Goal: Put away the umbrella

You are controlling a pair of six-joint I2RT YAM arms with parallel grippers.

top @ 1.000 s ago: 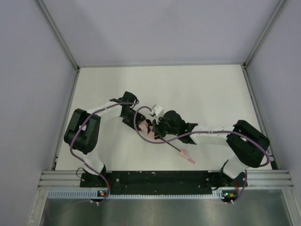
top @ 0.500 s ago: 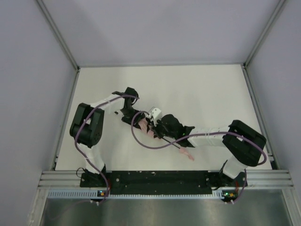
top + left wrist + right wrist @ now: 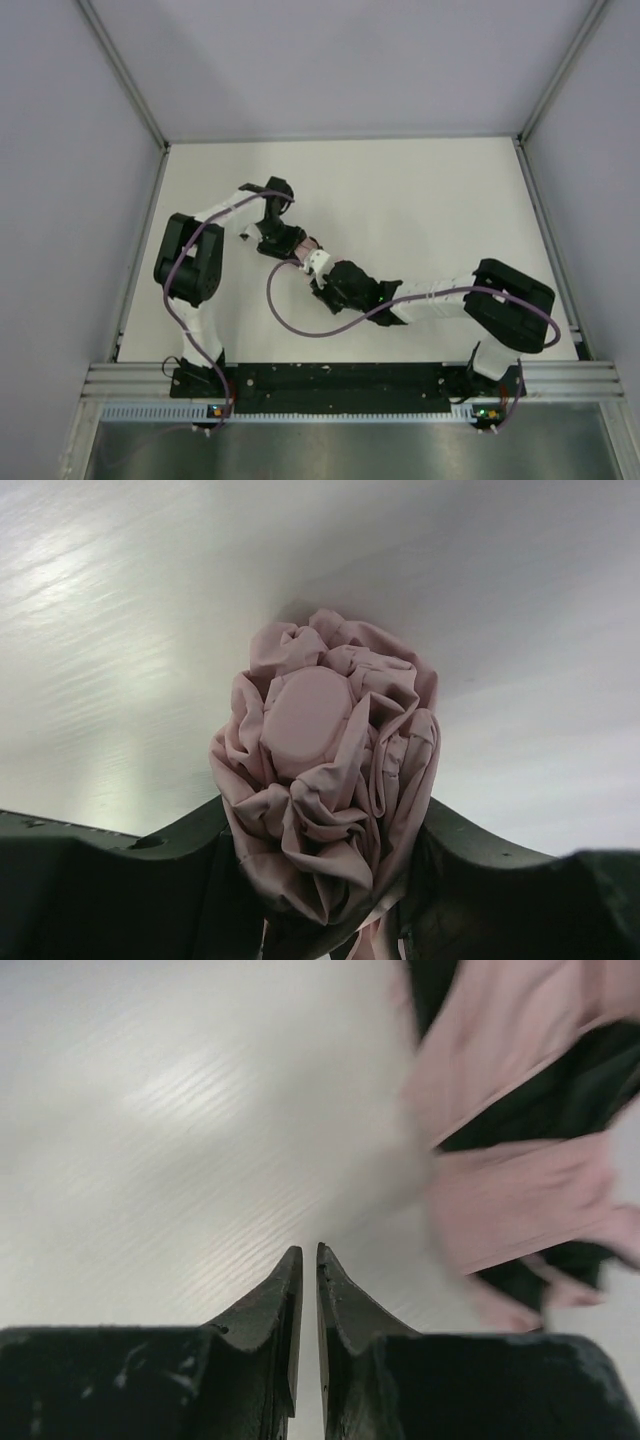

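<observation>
The left pincer (image 3: 322, 820) grips the bunched pink umbrella (image 3: 310, 715) between its fingers. The right pincer (image 3: 309, 1255) is narrow, almost closed and empty above the worktop (image 3: 150, 1110), with the umbrella to its right.

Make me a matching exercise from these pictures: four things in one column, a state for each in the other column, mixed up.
1 pale pink fabric folding umbrella
2 left gripper
3 right gripper
4 purple cable

A jaws almost together, empty
B looped over the white table
C crumpled into a bundle
D clamped on fabric

Pairs: 1-C, 2-D, 3-A, 4-B
</observation>
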